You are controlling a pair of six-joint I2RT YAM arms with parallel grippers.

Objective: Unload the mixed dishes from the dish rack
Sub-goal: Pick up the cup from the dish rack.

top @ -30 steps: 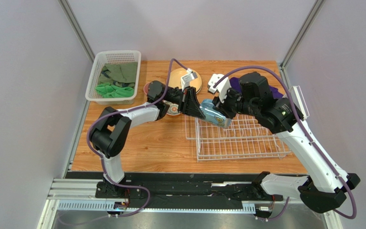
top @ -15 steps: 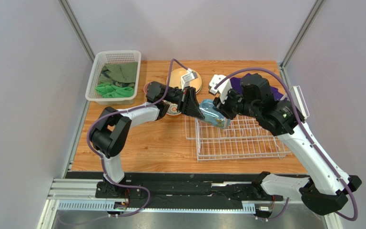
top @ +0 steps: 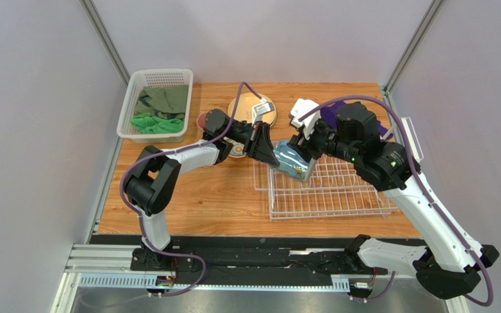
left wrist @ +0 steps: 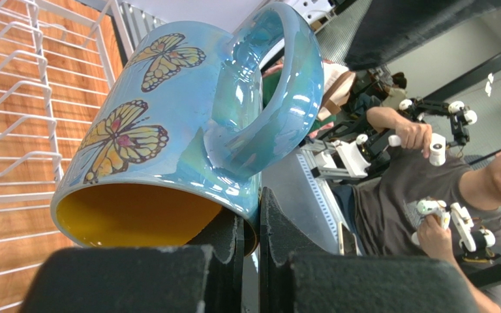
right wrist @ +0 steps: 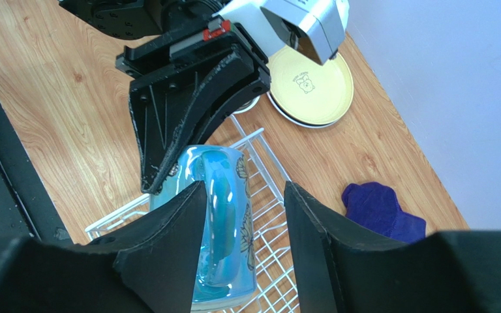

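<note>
A blue butterfly mug (top: pixel 292 162) with a yellow inside hangs tilted over the far left corner of the white wire dish rack (top: pixel 328 192). My left gripper (top: pixel 274 156) is shut on its rim; in the left wrist view the fingers (left wrist: pixel 233 228) pinch the rim wall of the mug (left wrist: pixel 168 130) from inside and outside. My right gripper (right wrist: pixel 245 192) stands open astride the mug (right wrist: pixel 224 248), its jaws apart from the handle. A cream-tan plate (top: pixel 252 105) lies on the table behind the left arm.
A white mesh basket (top: pixel 155 104) with green cloths stands at the far left. A purple cloth (top: pixel 330 114) lies behind the right arm. A pink cup (top: pixel 202 120) and a small patterned bowl (top: pixel 237 151) sit beside the left arm. The rack's tines (left wrist: pixel 12 130) stand just under the mug.
My right gripper has opened and let go of the mug, which now hangs from the left gripper alone. Both arms shifted slightly with the mug.
</note>
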